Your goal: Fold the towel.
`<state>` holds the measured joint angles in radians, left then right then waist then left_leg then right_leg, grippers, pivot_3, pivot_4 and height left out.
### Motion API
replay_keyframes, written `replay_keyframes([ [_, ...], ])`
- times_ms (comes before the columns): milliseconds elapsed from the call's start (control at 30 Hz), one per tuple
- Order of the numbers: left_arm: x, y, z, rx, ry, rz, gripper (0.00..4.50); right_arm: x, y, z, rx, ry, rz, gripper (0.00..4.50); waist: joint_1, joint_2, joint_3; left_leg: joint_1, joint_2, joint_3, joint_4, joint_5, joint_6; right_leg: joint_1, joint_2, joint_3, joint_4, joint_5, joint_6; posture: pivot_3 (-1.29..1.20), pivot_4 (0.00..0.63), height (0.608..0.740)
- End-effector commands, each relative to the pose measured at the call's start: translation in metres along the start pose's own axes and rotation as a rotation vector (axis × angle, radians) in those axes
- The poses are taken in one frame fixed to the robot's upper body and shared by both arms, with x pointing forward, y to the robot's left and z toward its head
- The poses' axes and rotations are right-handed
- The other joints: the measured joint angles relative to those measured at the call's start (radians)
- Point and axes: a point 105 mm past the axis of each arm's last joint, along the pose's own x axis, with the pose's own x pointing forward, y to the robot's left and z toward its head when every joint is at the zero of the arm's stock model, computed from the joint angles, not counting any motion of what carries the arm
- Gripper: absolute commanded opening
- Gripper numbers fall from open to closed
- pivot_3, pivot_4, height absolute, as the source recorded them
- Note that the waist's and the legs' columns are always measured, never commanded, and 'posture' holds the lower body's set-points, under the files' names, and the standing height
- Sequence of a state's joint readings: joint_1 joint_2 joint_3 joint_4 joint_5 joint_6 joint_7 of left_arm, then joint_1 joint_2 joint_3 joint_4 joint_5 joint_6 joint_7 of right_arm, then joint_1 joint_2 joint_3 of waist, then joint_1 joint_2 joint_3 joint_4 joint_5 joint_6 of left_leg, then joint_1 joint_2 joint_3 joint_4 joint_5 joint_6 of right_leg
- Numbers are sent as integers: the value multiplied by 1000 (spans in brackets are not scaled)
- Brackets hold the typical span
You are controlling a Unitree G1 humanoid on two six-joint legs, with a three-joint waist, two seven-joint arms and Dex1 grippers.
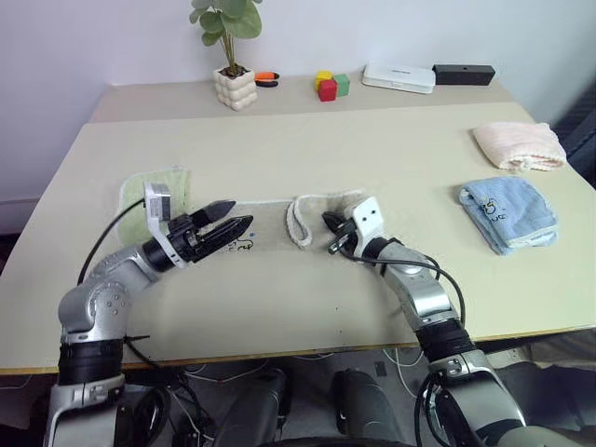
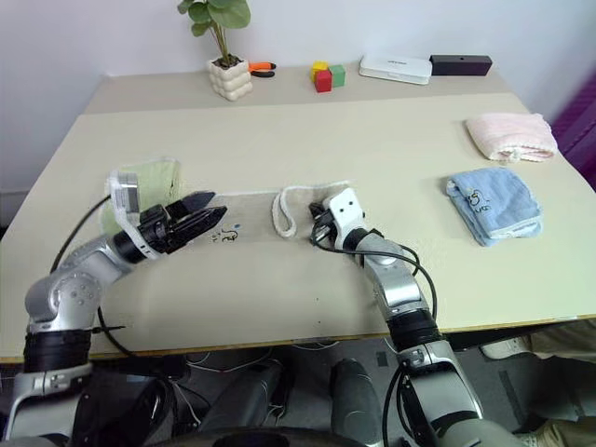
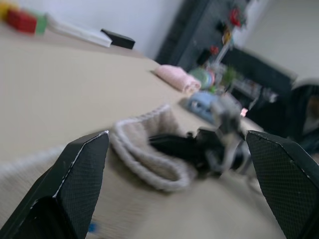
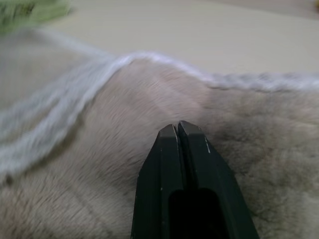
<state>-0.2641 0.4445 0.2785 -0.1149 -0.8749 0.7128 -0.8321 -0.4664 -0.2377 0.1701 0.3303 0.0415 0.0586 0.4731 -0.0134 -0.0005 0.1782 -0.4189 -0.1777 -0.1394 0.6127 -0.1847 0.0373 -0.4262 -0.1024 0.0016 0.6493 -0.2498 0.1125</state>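
- Beige towel (image 1: 279, 223) spread flat near the middle of the table (image 1: 391, 149), whitish trim along its edges, the whole right end folded back toward the left into a curled flap (image 1: 300, 220).
- Small dark embroidered mark (image 1: 244, 248) on the towel, just below the left gripper's tips.
- Left gripper (image 1: 237, 222) over the towel's left part, pointing toward the flap, fingers (image 3: 79, 179) spread wide apart with nothing between them.
- Right gripper (image 1: 331, 235) at the towel's right part, at the flap, fingers (image 4: 182, 164) pressed together tip to tip against the pile; cannot tell whether any cloth is pinched between them.
- Light green cloth (image 1: 156, 194) to the left of the towel's far left end, behind the left arm.
- Folded blue cloth (image 1: 507, 212) well apart on the right side of the table; folded pink cloth (image 1: 518, 145) beyond it, nearer the far edge.
- Along the back of the table: potted plant (image 1: 233, 74) in a white knobbly pot, an orange-and-black tool (image 1: 266, 78) beside it, coloured blocks (image 1: 330, 86) in yellow, red and green, a flat white box (image 1: 399, 77) and a black box (image 1: 463, 74).
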Motion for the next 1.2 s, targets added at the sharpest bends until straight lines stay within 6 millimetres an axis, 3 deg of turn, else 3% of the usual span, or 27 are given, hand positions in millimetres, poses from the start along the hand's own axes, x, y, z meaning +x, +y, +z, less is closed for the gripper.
replay_keyframes([
  [33, -7, -15, 0, -75, -44, 41, 4500, 3, 1, -10, 4, 31, -18, 29, -1, -2, -1, 1, 0, 0, 0, 0, 0, 1, 0, 0, 0, 0, 0, 0, 150, 740],
  [67, -10, -19, -8, -91, -23, 49, 4500, 3, 5, -6, 13, 13, 10, 29, 0, -2, -1, 3, 0, 0, -1, 0, 0, 3, 0, 1, 0, 0, 0, 0, 150, 740],
  [167, -18, -21, -18, -149, 7, 82, 4500, 4, 13, -2, 13, -5, 83, 825, 0, -2, -2, 5, 1, 0, -1, 0, 0, 5, 0, 1, 0, 0, 0, 0, 150, 740],
  [367, -35, -9, -24, -311, -84, 232, 4500, -2, -4, 31, -48, -112, 46, 3813, 3, -2, -2, 5, 1, 0, -2, 0, 0, 4, 0, 2, -1, -1, -1, 0, 150, 740],
  [433, -36, -10, -28, -343, -88, 245, 4500, -6, -8, 44, -14, -154, 49, 4480, 3, -2, -1, 5, 1, 0, -2, 0, 0, 4, 0, 2, -1, -1, -1, 0, 150, 740],
  [500, -36, -11, -31, -340, -77, 264, 4500, -14, -7, 58, 58, -192, 111, 4480, 5, -2, -1, 5, 1, 0, -2, 0, 0, 4, 0, 2, -1, -1, -1, 0, 150, 740],
  [700, -41, -9, -27, -448, -191, 336, 4500, -51, -15, 89, 23, -239, 269, 4480, 20, -2, -1, 4, 1, 0, -2, -1, 0, 4, 0, 2, -2, -3, -4, 0, 150, 740],
  [1067, -50, 5, -43, -686, -247, 547, 4500, -108, -31, 99, -126, -151, 420, 4480, 27, -3, -1, -5, 1, 1, 1, -1, 1, 2, -2, 2, -4, -4, -6, 0, 150, 740],
  [1200, -51, 17, -44, -723, -271, 604, 4500, -109, -33, 100, -117, -145, 427, 4480, 26, -3, -1, -6, 1, 1, 1, -1, 1, 2, -2, 1, -5, -4, -6, 0, 150, 740],
])
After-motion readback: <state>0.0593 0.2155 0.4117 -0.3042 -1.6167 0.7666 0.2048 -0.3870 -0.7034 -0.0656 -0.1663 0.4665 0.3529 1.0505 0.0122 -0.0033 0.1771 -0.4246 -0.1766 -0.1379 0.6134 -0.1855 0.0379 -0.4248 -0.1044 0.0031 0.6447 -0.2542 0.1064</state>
